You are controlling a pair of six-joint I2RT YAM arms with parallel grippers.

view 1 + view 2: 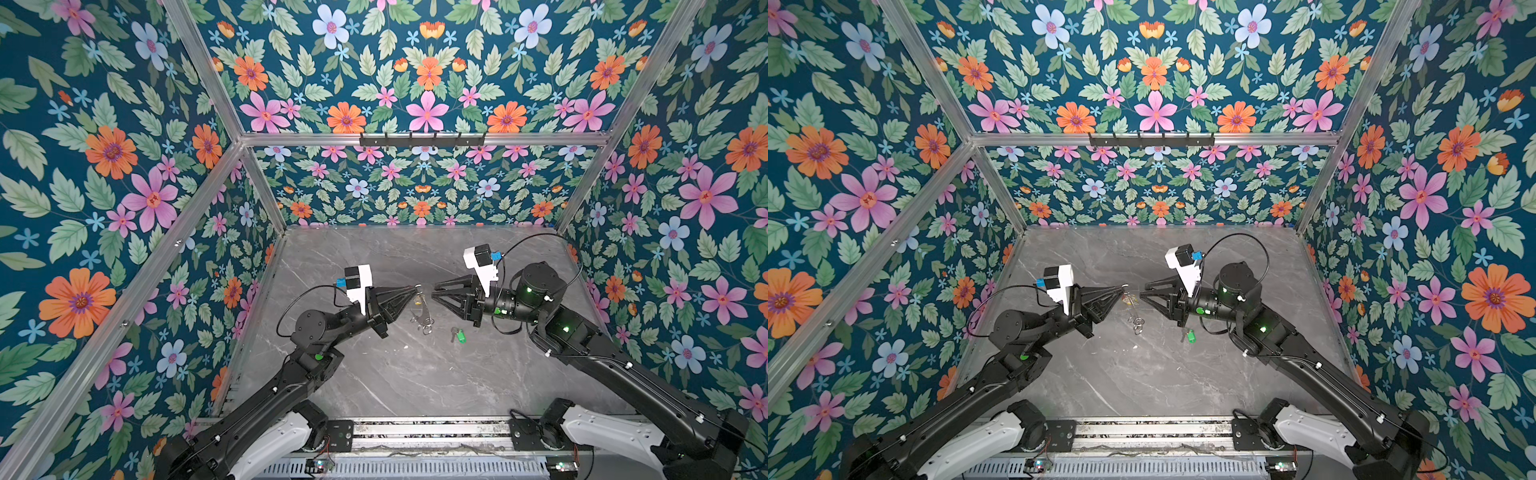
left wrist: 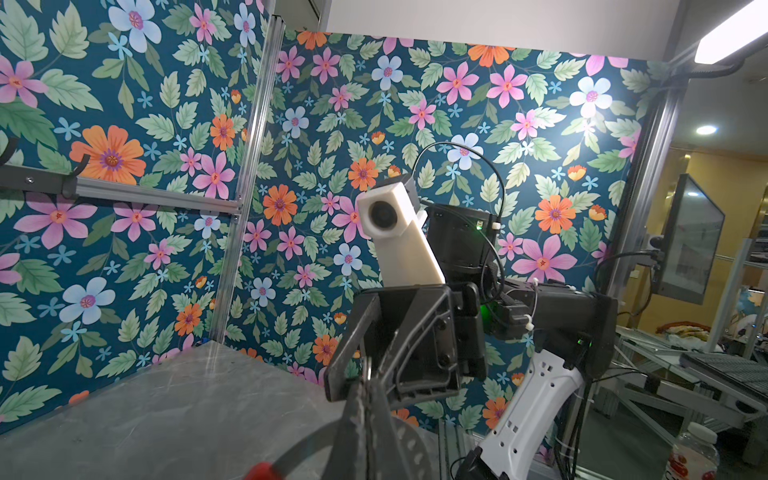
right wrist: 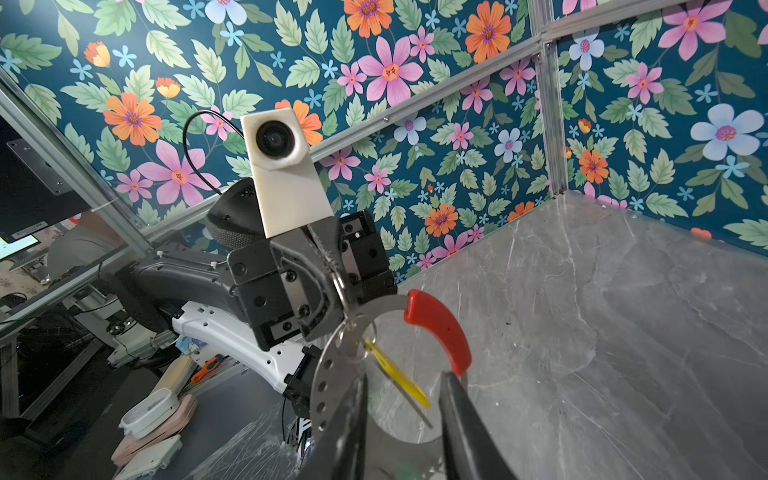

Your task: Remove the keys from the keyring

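Observation:
My left gripper (image 1: 417, 286) (image 1: 1125, 286) (image 2: 366, 382) is held above the table, shut on a small silver ring of the keyring (image 3: 338, 286). The keyring (image 3: 328, 374), a grey metal arc with a red sleeve (image 3: 440, 328), hangs from that ring. The yellow key (image 3: 395, 374) (image 1: 417, 303) dangles from it on a small ring. My right gripper (image 1: 433, 291) (image 1: 1142, 291) (image 3: 405, 411) faces the left one, close to the keyring. Its fingers stand open and grip nothing. The green key (image 1: 459, 335) (image 1: 1191, 336) lies loose on the table under the right wrist.
The grey marble table (image 1: 395, 374) is boxed in by floral walls on three sides. A black hook rail (image 1: 422, 139) runs along the back wall. An aluminium rail (image 1: 432, 428) with both arm bases lies along the front edge.

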